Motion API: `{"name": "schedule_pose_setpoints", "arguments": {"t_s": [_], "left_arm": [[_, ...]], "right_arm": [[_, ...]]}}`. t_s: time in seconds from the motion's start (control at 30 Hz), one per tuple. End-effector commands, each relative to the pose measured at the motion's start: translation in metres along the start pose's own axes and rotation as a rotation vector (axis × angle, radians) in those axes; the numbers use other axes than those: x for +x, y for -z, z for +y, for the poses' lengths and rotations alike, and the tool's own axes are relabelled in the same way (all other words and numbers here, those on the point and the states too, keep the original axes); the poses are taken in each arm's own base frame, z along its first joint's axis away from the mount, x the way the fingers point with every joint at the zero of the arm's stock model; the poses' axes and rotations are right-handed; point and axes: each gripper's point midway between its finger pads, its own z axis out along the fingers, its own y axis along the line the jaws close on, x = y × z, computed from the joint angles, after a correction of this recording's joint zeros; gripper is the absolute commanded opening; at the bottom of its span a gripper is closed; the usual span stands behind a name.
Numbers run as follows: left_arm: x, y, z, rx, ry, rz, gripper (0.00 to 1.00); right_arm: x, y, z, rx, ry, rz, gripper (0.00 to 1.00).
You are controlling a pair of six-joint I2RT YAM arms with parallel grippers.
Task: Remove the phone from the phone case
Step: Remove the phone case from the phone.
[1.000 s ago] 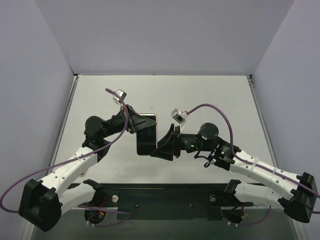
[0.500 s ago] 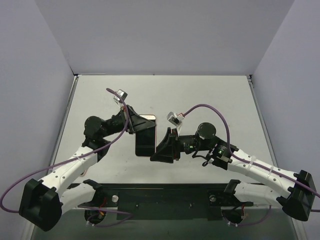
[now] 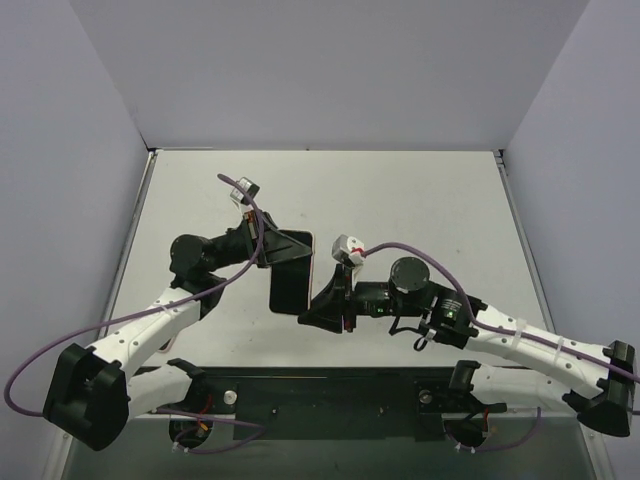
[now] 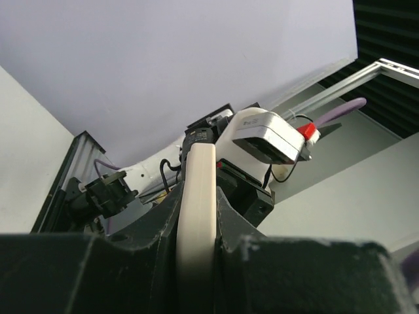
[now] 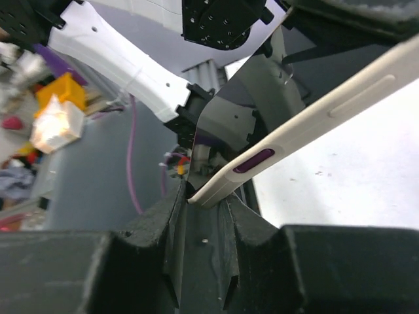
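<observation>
One cream phone case [image 4: 196,183], phone [image 3: 291,283] inside: far end pinched by left gripper [image 4: 196,219] as anchor; right gripper [image 5: 201,199] nipped onto near corner, apparently for peeling.

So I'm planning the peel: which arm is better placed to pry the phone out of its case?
Probably the right. The right gripper pinches the case at its near corner beside the phone screen, while the left gripper clamps the far end.

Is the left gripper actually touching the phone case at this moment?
Touching. The left wrist view shows the cream phone case edge-on, pinched between the jaws of the left gripper, with black pads pressed against both of its faces and no gap.
</observation>
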Motion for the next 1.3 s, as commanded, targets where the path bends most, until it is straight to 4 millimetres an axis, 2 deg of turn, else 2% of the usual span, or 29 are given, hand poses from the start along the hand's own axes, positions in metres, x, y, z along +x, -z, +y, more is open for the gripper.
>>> {"name": "schedule_pose_setpoints", "arguments": {"t_s": [0.0,0.13,0.37,0.47,0.7,0.77,0.83,0.9,0.93,1.0,1.07,1.13,1.17,1.2,1.23,1.27], "left_arm": [[0.003,-0.002,-0.045,0.148,0.055,0.004,0.00],[0.018,-0.004,-0.046,0.161,0.084,0.048,0.00],[0.027,-0.003,-0.055,0.195,0.085,0.066,0.00],[0.030,-0.003,-0.058,0.211,0.082,0.084,0.00],[0.031,-0.004,-0.057,0.227,0.103,0.102,0.00],[0.030,-0.005,-0.057,0.234,0.111,0.096,0.00],[0.028,-0.004,-0.060,0.253,0.103,0.078,0.00],[0.025,-0.004,-0.058,0.253,0.094,0.057,0.00],[0.021,-0.005,-0.055,0.247,0.091,0.032,0.00],[0.015,-0.006,-0.054,0.253,0.089,-0.003,0.00],[0.009,-0.006,-0.053,0.258,0.067,-0.032,0.00],[-0.002,-0.004,-0.045,0.237,0.039,-0.097,0.00],[-0.007,-0.001,-0.044,0.230,0.014,-0.130,0.00],[-0.017,0.000,-0.033,0.186,0.031,-0.188,0.00],[-0.019,0.002,-0.031,0.168,-0.008,-0.207,0.00],[-0.027,0.002,-0.018,0.111,-0.006,-0.237,0.00]], "right_arm": [[-0.008,0.012,-0.032,0.273,0.363,0.059,0.00],[-0.022,0.018,-0.038,0.356,0.496,0.060,0.00],[-0.037,0.025,-0.047,0.441,0.618,0.072,0.00],[-0.037,0.024,-0.042,0.445,0.670,0.093,0.00],[-0.051,0.018,-0.034,0.482,0.672,0.044,0.00],[-0.054,0.022,-0.045,0.564,0.640,0.012,0.00],[-0.056,0.034,-0.062,0.689,0.589,-0.018,0.00],[-0.045,0.046,-0.075,0.761,0.550,-0.018,0.00],[-0.032,0.049,-0.081,0.775,0.524,-0.002,0.00],[-0.023,0.059,-0.087,0.812,0.468,-0.008,0.04],[-0.010,0.065,-0.086,0.799,0.398,-0.002,0.14],[0.000,0.067,-0.078,0.734,0.317,-0.003,0.37],[-0.001,0.069,-0.077,0.721,0.236,-0.034,0.44],[0.003,0.063,-0.069,0.651,0.184,-0.032,0.46],[-0.001,0.059,-0.060,0.576,0.061,-0.067,0.49],[-0.002,0.056,-0.052,0.514,0.004,-0.073,0.49]]}}
